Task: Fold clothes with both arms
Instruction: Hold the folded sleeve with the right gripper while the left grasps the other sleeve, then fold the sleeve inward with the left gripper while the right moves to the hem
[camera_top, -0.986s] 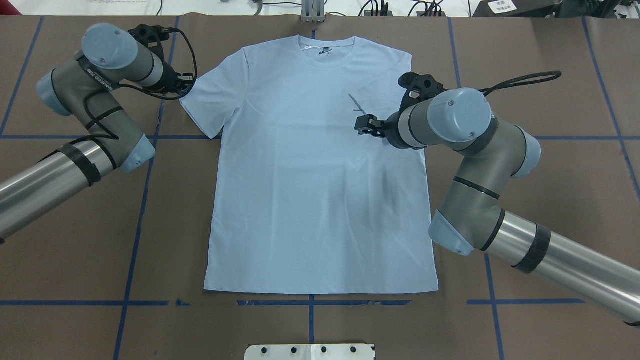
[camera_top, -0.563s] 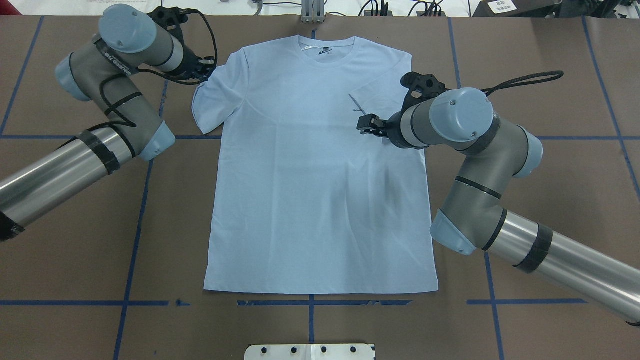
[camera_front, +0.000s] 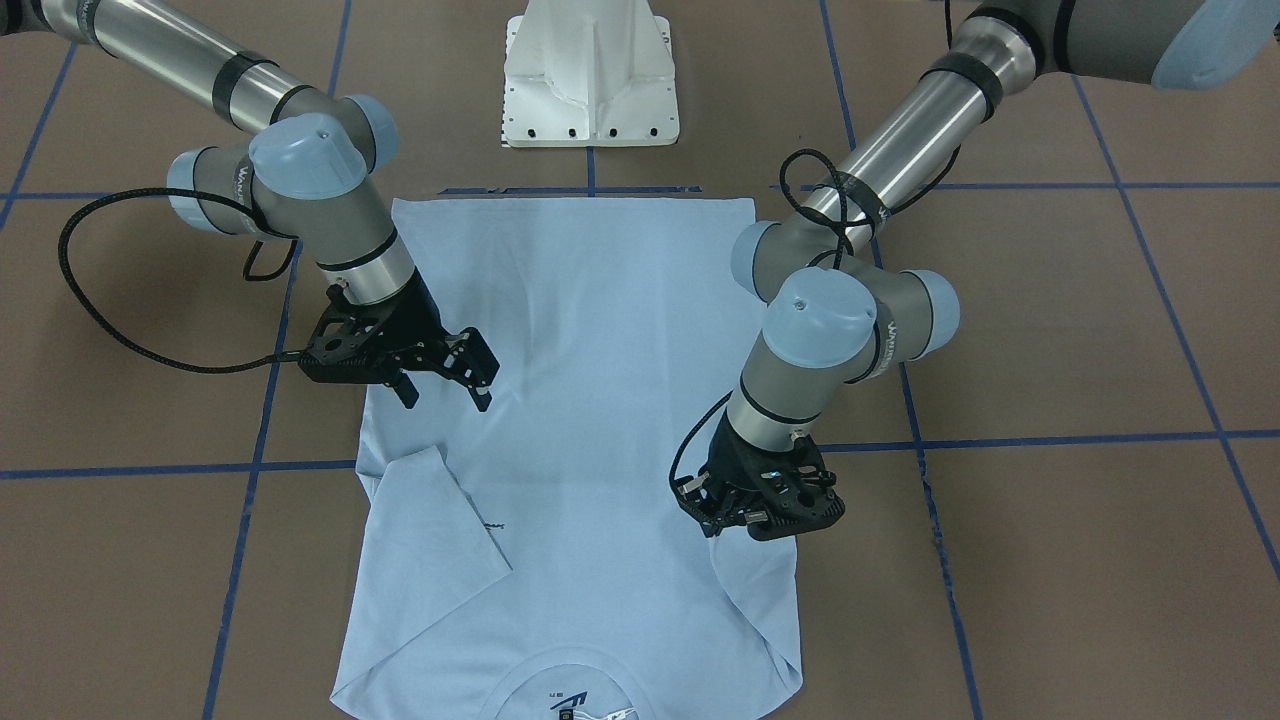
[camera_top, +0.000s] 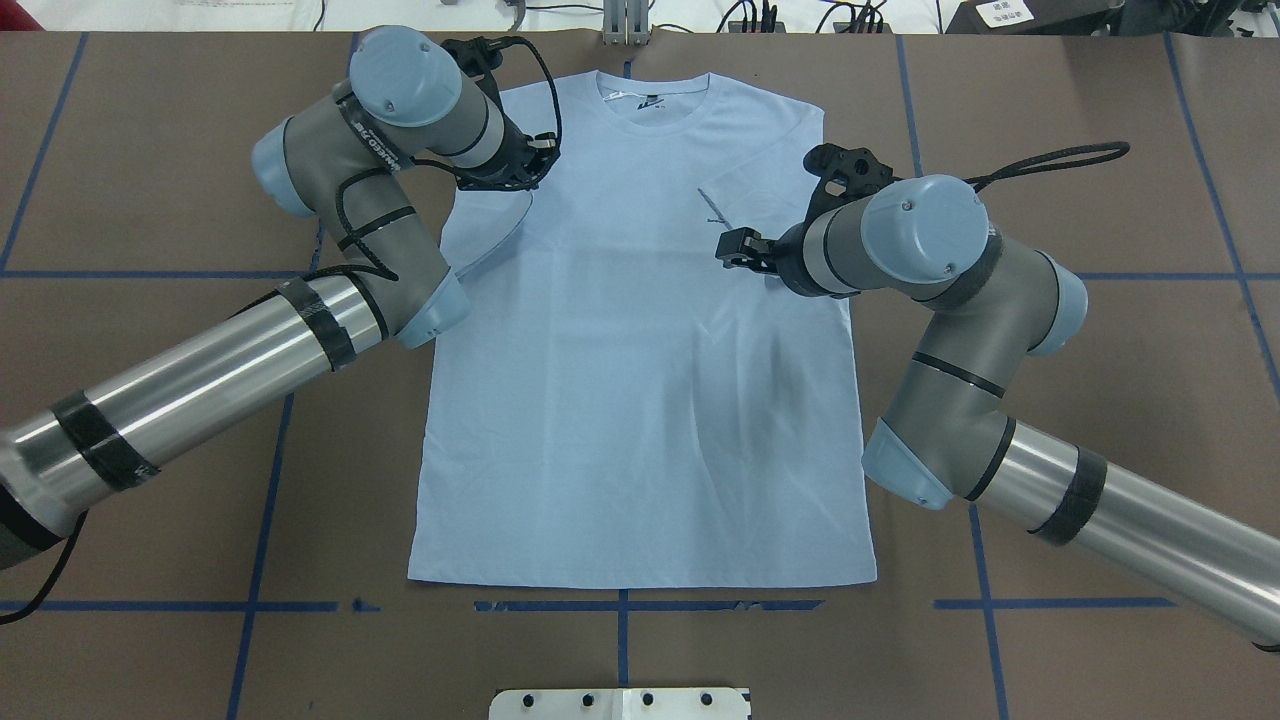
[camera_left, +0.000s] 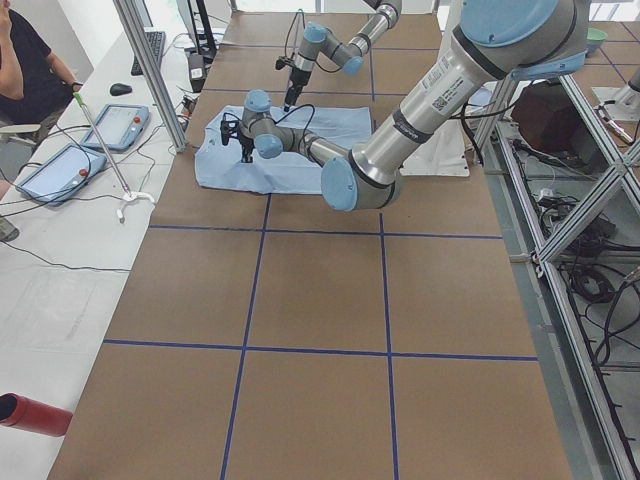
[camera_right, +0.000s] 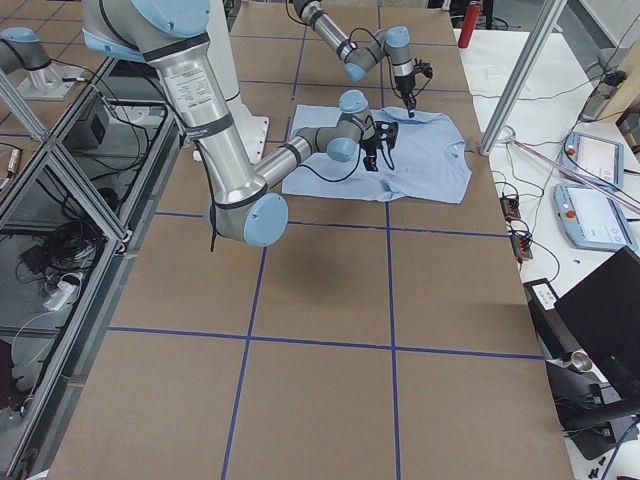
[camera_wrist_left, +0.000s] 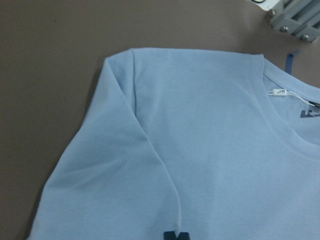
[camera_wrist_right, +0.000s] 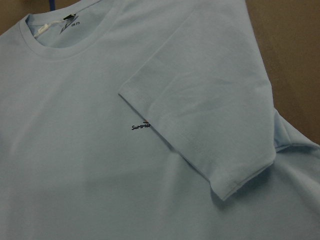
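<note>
The light blue T-shirt lies flat on the brown table, neck at the far edge. Its right sleeve is folded inward over the chest and partly covers the small print. My right gripper hovers open and empty just above the shirt beside that fold. My left gripper is shut on the hem of the left sleeve, held lifted and drawn in over the shirt body. In the left wrist view the fingertips pinch the sleeve's crease. The neck label shows.
The white pedestal base stands at the near edge behind the shirt's hem. Blue tape lines cross the table. A metal bracket sits past the neck. A person and tablets are beyond the table's far side.
My left arm has swung inward, carrying the left sleeve from beside the shirt up and over toward the chest. The right arm has barely moved.
</note>
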